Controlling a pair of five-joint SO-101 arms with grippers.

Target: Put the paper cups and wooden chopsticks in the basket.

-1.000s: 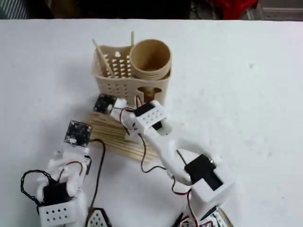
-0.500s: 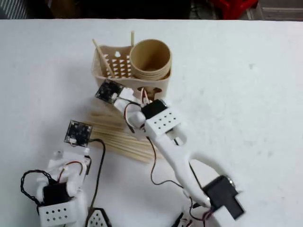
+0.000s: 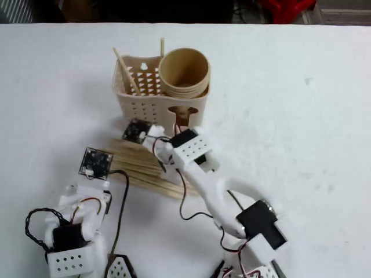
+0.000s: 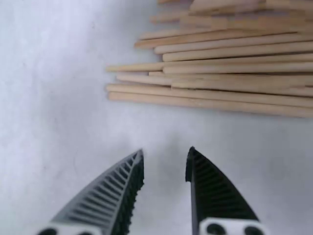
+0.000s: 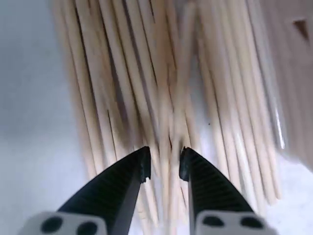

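Looking down in the high view, the basket [image 3: 152, 104] stands on the white bench [image 3: 301, 116], with stacked paper cups [image 3: 184, 72] in one half and two upright chopsticks [image 3: 126, 72] in the other. A pile of wooden chopsticks [image 3: 136, 165] lies on the bench just in front of the basket. The right arm [image 3: 214, 191] stretches over the pile, while the left arm [image 3: 75, 231] sits folded near the bench's front edge.

In the left wrist view, the left gripper [image 4: 165, 155] hangs over bare bench near the ends of the pile, its jaws moderately apart and holding nothing.

In the right wrist view, the right gripper [image 5: 164, 156] is low over the pile, its jaws a narrow gap apart around the sticks, with nothing visibly clamped.
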